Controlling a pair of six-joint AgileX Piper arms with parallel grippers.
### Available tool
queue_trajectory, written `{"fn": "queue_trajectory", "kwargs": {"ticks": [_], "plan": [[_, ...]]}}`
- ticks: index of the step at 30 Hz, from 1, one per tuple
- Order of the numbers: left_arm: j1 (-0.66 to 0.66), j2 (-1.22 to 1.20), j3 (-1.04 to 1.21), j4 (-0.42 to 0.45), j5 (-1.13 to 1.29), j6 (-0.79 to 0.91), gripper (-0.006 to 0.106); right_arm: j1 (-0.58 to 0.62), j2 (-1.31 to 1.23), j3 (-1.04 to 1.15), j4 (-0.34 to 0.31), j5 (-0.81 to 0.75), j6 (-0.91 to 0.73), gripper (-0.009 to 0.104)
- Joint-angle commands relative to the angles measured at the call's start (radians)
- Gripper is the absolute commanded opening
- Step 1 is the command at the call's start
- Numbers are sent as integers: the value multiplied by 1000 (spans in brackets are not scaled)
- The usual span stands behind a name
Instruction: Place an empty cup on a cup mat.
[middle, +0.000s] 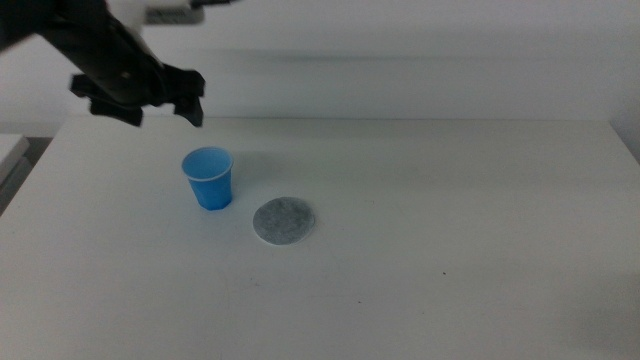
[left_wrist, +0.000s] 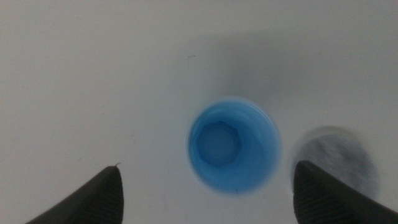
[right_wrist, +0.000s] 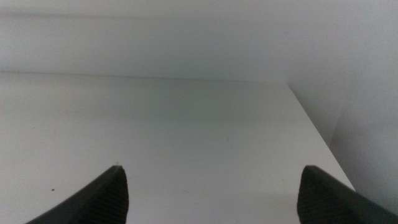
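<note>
The blue disposable cup (middle: 208, 178) stands upright on the white table (middle: 450, 220), mouth up and empty — the left wrist view looks straight down into it (left_wrist: 233, 146) and shows only its bare base. Just beside it, apart from it and not under it, lies the speckled grey cup mat (middle: 284, 221), flat on the table. The left gripper (middle: 178, 100) hangs above and somewhat behind the cup, jaws spread wide and holding nothing, wide enough to take the cup's rim between them. The step in hand looks like the approach for the grasp — nothing is lifted yet. The next move likely calls for a straight descent so the jaws pass either side of the wall, then a gentle close, since a thin cup would crush or tip easily. The right gripper (right_wrist: 211, 205) waits over bare table, jaws also wide.
</note>
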Motion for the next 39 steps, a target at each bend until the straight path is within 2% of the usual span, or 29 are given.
{"fn": "queue_trajectory", "kwargs": {"ticks": [1,9,10,13,14,15,19,25,33,39], "plan": [[-4,76,-52,10,10,-15,94,2,-5,3,-7,-7,-4,93],[-4,253,-85,10,-41,-22,93,2,-5,3,-7,-7,-4,93],[-4,298,-85,-4,-45,-22,60,2,-5,3,-7,-7,-4,93],[-1,300,-85,-8,-45,-30,24,2,-5,3,-7,-7,-4,93],[-1,296,-85,-10,-37,-30,8,2,-5,3,-7,-7,-4,93],[0,288,-85,-10,-27,-30,-2,2,-5,3,-7,-7,-4,93],[-8,209,-79,-17,-10,-14,-2,2,-5,3,-7,-7,-4,93],[-101,57,5,2,-35,-139,-2,2,-5,3,-7,-7,-4,93],[-258,71,6,9,-48,-210,-2,2,-5,3,-7,-7,-4,93],[-277,127,6,24,-31,-231,-2,2,-5,3,-7,-7,-4,93]]}}
